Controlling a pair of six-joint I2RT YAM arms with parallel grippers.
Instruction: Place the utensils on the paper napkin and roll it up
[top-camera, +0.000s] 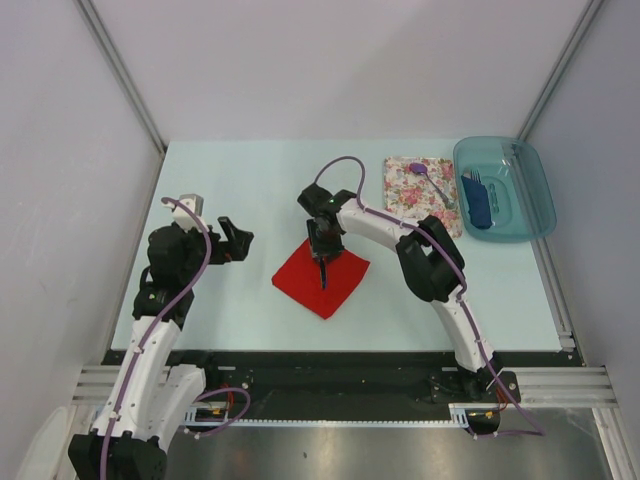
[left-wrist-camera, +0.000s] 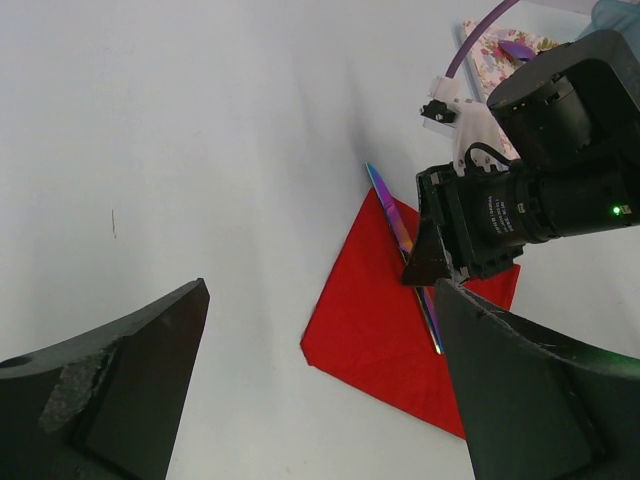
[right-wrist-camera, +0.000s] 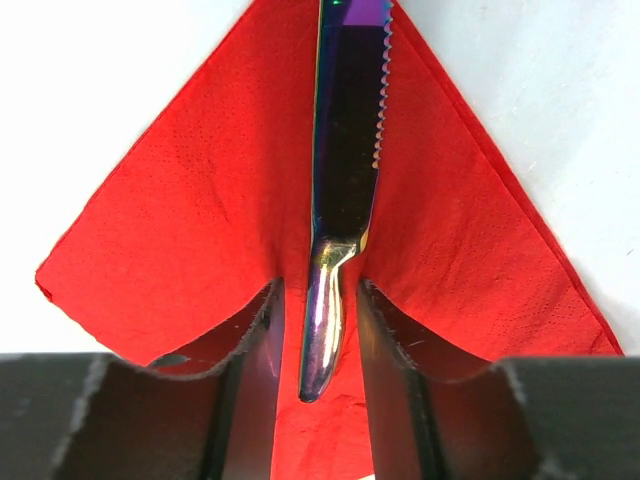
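Observation:
The red paper napkin lies as a diamond at the table's middle. A slim iridescent knife lies on it, blade pointing away, its tip past the napkin's far corner. My right gripper is low over the napkin, open, its fingers on either side of the knife handle with a gap at each side. My left gripper hangs open and empty left of the napkin. Of the other utensils, a purple spoon rests on a floral napkin and a silvery fork lies in a blue napkin in a tray.
A white floral-print napkin lies at the back right. Beside it stands a teal plastic tray at the table's right edge. Grey walls close in the table on three sides.

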